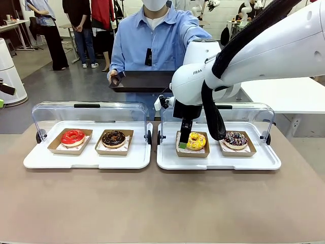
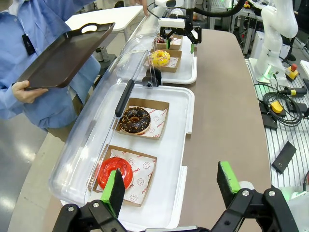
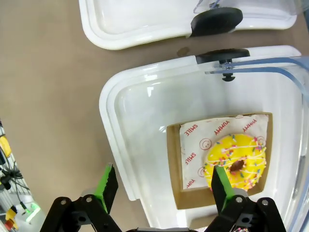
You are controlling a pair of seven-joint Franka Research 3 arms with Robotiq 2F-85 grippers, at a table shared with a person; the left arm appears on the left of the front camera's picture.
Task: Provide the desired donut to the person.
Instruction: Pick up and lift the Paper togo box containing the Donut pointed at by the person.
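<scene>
Altogether four donuts sit in four brown cardboard boxes [image 1: 54, 146] on two white plastic trays [image 1: 86, 160]: red-glazed donut [image 1: 73, 137], chocolate donut [image 1: 113, 138], yellow sprinkled donut [image 1: 197, 141], dark sprinkled donut [image 1: 235, 139]. Right gripper [image 1: 185, 136] hangs wide open, empty, just above the yellow sprinkled donut. Left gripper [image 2: 171, 186] gapes empty too. The person in a light blue shirt [image 1: 152, 43] holds one dark brown serving tray [image 1: 142, 81].

A tan-topped bench [image 1: 152, 208] stands on a glossy grey floor [image 1: 66, 87] that catches soft overhead light. Past the bench's far right corner is a white table [image 1: 284, 95]. Another white table [image 1: 12, 24] sits well beyond the far left corner, near standing people [image 1: 80, 23].
</scene>
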